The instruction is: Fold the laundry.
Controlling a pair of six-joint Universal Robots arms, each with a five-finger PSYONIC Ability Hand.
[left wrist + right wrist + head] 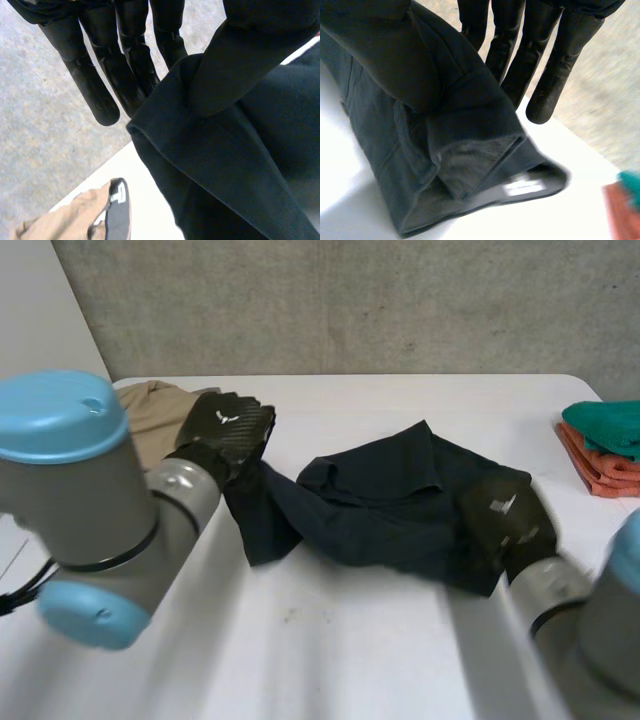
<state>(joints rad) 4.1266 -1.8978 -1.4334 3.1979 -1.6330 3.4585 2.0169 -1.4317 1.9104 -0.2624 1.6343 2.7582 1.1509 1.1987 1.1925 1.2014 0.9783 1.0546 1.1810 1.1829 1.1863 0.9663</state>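
Observation:
A black garment [390, 500] lies crumpled across the middle of the white table [330, 650]. My left hand [225, 430] holds its left end lifted off the table. In the left wrist view the black cloth [240, 165] is pinched between the straight fingers [100, 85] and the thumb. My right hand [510, 515] is at the garment's right edge. In the right wrist view the thumb presses a fold of the cloth [420, 150] against the fingers [550, 75], and a white label [522, 187] shows inside the hem.
A tan garment [150, 410] lies at the back left, beyond my left hand, and its edge [65, 220] is near the black cloth. A folded green piece [605, 425] lies on folded orange cloth [600, 470] at the right edge.

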